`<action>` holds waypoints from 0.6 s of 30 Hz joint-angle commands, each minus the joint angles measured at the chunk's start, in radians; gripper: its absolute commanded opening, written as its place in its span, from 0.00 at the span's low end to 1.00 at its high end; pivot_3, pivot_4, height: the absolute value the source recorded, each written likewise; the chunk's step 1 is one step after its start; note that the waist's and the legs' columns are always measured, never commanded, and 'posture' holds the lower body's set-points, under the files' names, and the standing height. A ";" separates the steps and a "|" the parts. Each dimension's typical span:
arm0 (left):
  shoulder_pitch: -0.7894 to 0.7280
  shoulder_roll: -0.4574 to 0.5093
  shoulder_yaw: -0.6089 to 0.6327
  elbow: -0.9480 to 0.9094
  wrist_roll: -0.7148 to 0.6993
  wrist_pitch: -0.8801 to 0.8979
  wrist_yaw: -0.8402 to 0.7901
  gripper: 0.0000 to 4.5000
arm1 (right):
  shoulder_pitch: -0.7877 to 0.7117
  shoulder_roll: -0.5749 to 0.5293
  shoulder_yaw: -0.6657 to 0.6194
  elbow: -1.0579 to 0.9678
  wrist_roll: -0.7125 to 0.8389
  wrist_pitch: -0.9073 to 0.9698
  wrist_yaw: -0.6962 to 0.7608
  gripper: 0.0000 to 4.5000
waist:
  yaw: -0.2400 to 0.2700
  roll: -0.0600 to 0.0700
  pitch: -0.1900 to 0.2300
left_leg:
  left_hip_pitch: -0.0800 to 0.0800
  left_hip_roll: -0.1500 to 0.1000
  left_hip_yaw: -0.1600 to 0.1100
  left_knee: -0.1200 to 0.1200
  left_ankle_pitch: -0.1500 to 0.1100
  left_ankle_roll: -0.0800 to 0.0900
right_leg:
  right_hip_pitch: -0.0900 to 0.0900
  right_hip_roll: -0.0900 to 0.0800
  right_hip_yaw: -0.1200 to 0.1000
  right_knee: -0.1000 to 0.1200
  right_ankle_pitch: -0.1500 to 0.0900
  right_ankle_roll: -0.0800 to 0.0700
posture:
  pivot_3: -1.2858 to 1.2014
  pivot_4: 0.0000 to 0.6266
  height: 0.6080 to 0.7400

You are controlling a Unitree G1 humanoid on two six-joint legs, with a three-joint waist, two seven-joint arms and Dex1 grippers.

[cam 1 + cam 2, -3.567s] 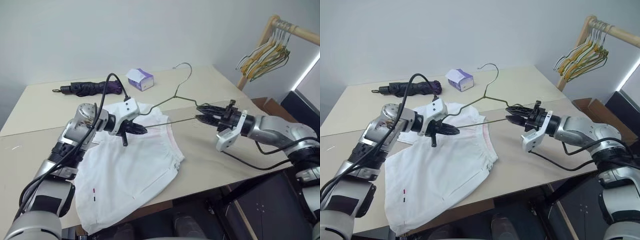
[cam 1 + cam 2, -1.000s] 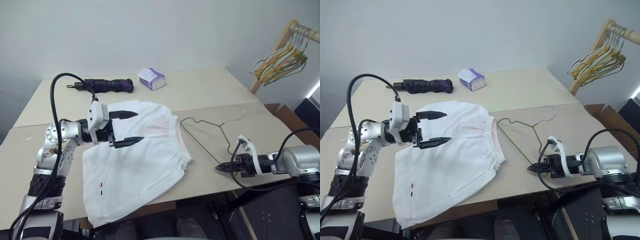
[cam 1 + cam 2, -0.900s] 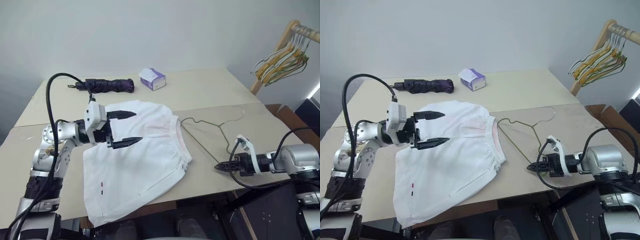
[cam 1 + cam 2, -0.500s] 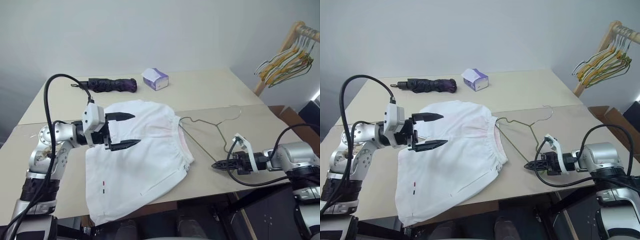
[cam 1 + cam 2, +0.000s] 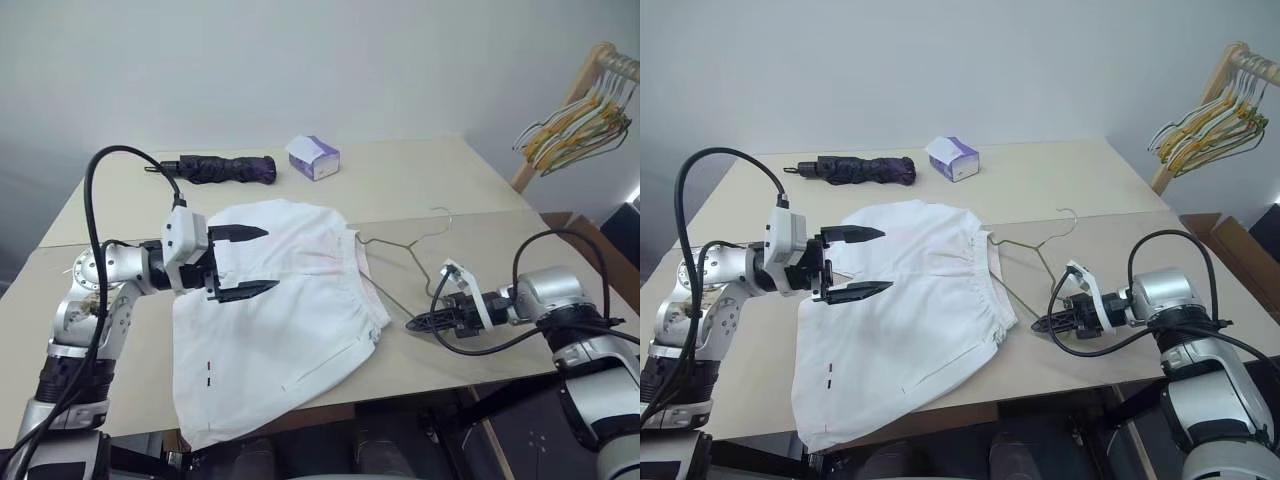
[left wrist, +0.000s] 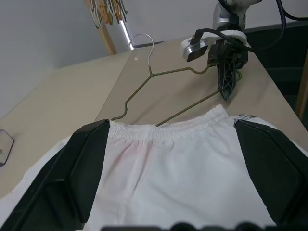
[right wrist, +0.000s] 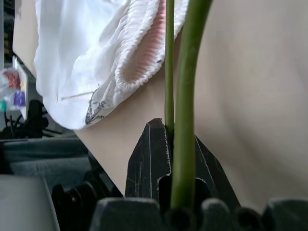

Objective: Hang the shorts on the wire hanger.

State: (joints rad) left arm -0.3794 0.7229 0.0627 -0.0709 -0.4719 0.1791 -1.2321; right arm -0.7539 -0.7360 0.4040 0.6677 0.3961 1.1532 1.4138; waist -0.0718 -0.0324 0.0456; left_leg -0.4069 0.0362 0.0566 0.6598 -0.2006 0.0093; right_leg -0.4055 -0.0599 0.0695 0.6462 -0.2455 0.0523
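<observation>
Bare table [image 5: 480,180] edge runs beside the shorts [image 5: 280,320] hem.

The left gripper [image 5: 243,262] hangs level, its 2 black fingers spread wide, pointing toward 3 o'clock. The right gripper [image 5: 414,324] is closed, angled downward, pointing toward 9 o'clock.

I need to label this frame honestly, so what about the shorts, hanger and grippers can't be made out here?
- Wire hanger: its corner by the waistband runs under or behind the shorts in the head views, so whether it is inside the cloth is unclear.
- Right gripper: in the right wrist view the wire crosses its fingers, hiding the contact.
- Left gripper, open above the shorts: its own fingers cover the cloth's sides in the left wrist view.
</observation>
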 commanded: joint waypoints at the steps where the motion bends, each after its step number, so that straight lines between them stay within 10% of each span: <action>1: -0.006 0.014 0.023 -0.042 0.001 -0.015 0.014 0.99 | -0.085 0.041 0.028 0.122 -0.064 -0.063 0.048 0.00 | 0.004 0.000 0.000 | 0.000 0.000 0.000 0.000 0.000 0.000 | 0.000 0.000 0.000 0.000 0.000 0.000 | 0.54 0.00 1.00; 18: 0.006 0.025 0.019 -0.066 0.000 -0.017 0.031 0.99 | -0.257 0.182 -0.065 0.491 -0.236 -0.238 0.053 0.00 | 0.032 0.000 0.000 | 0.000 0.000 0.000 0.000 0.000 0.000 | 0.000 0.000 -0.001 0.000 0.004 -0.007 | 0.55 0.00 1.00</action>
State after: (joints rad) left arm -0.3662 0.7423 0.0623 -0.1090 -0.4714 0.1785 -1.2085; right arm -0.9813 -0.5562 0.3774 1.1348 0.1677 0.9322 1.4984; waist -0.0395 -0.0321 0.0453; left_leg -0.4069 0.0362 0.0564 0.6598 -0.2008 0.0091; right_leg -0.4057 -0.0594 0.0689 0.6465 -0.2414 0.0452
